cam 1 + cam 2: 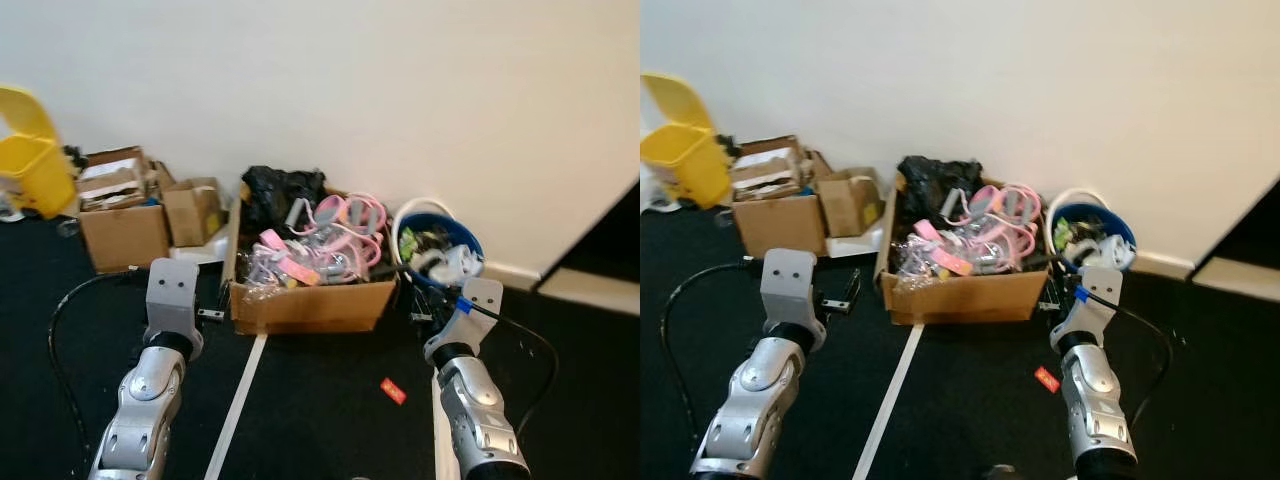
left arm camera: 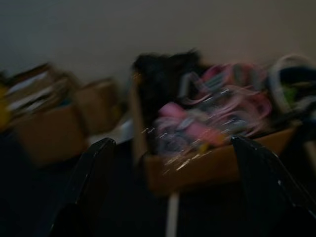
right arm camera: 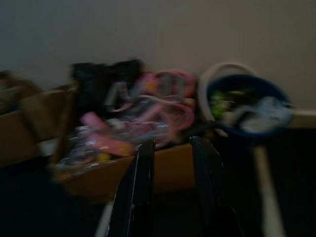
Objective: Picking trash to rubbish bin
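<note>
Plainly, both silver arms reach forward over the black floor [image 1: 320, 400] toward a clutter of boxes along the white wall [image 1: 400, 90].

Left end effector [image 2: 170, 148] is held ahead of the open brown cardboard box of pink and black clutter [image 1: 310, 300], its black fingers spread wide with nothing between them. Right end effector [image 3: 173, 148] points at the same box's front, fingers narrow but apart, empty. A small red scrap of trash [image 1: 393, 391] lies on the floor just beside the right forearm. The round blue rubbish bin with a white rim [image 1: 436, 240] stands against the wall, touching the box's right side. A yellow plastic bin [image 1: 33, 160] and smaller cardboard boxes [image 1: 125, 215] sit well to the left.
</note>
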Controlling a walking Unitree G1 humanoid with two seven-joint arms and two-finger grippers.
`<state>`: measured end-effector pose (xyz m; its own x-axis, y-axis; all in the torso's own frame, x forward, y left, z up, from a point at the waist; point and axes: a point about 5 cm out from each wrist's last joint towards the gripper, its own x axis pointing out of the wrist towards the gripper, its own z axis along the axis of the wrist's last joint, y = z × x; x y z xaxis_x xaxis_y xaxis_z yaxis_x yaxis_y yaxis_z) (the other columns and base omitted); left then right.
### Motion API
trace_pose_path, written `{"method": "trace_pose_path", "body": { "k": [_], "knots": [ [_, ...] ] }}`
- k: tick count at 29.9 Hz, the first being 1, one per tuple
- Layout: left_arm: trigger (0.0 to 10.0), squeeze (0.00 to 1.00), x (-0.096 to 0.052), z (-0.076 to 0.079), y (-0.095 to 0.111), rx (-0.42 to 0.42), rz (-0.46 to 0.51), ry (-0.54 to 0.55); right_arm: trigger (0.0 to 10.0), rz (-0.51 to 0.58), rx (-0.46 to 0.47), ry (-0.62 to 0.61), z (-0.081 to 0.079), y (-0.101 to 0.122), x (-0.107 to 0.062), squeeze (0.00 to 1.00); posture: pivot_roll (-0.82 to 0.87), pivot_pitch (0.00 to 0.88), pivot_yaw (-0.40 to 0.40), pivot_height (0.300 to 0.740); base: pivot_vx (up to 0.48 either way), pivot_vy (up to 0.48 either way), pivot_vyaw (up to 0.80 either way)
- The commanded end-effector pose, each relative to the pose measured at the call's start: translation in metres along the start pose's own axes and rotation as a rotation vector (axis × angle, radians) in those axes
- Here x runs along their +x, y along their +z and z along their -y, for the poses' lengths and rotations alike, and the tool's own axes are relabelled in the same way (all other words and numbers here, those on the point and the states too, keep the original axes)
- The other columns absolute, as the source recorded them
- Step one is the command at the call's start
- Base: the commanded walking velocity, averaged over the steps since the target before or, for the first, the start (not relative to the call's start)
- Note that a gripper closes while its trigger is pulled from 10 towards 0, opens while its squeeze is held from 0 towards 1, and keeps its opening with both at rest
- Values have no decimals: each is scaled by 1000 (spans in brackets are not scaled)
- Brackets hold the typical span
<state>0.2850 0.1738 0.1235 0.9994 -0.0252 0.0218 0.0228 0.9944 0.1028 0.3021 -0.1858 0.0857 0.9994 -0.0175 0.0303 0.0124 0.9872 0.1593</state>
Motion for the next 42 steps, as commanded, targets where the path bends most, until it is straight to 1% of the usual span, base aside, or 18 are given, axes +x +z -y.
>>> {"method": "trace_pose_path", "body": {
  "k": [1,4,9,11,14,20,25,30,35,39,42],
  "knots": [
    [10000,0,-2,2,-5,0,-15,-2,10000,-15,1,-11,2,-3,-1,0,54,136,-5,740,0,0,-800],
    [10000,0,-1,2,-5,-12,-20,18,10000,-16,-2,-7,1,-3,-2,0,54,136,-5,740,0,0,-800],
    [10000,0,0,1,-6,-9,-22,37,10000,-25,-5,-9,2,-4,-2,0,55,140,-6,740,0,0,-800],
    [10000,0,-1,2,-8,-24,-40,28,10000,-27,-6,-7,1,-4,-3,0,54,137,-6,740,0,0,-800],
    [10000,0,0,3,-8,-22,-47,21,10000,-31,-5,-7,1,-5,-3,0,54,137,-6,740,0,0,-800],
    [10000,0,0,3,-8,-10,-42,24,10000,-39,-8,-4,-1,-6,-4,0,51,140,-7,740,0,0,-800],
    [10000,0,1,5,-8,-3,-38,3,10000,-43,-13,-7,1,-7,-4,0,50,138,-5,740,0,0,-800],
    [10000,0,0,8,-7,-18,-27,-15,10000,-52,-25,-9,4,-8,-7,0,49,145,-7,740,0,0,-800],
    [10000,0,0,10,-8,-6,-30,-27,10000,-53,-25,-13,4,-8,-7,0,46,139,-8,740,0,0,-800],
    [10000,0,1,11,-7,-11,-25,-26,10000,-54,-27,-12,4,-8,-6,0,46,141,-8,740,0,0,-800],
    [10000,0,1,13,-9,-42,-47,-47,10000,-54,-27,-12,4,-8,-6,0,42,134,-10,740,0,0,-800]
  ]
}}
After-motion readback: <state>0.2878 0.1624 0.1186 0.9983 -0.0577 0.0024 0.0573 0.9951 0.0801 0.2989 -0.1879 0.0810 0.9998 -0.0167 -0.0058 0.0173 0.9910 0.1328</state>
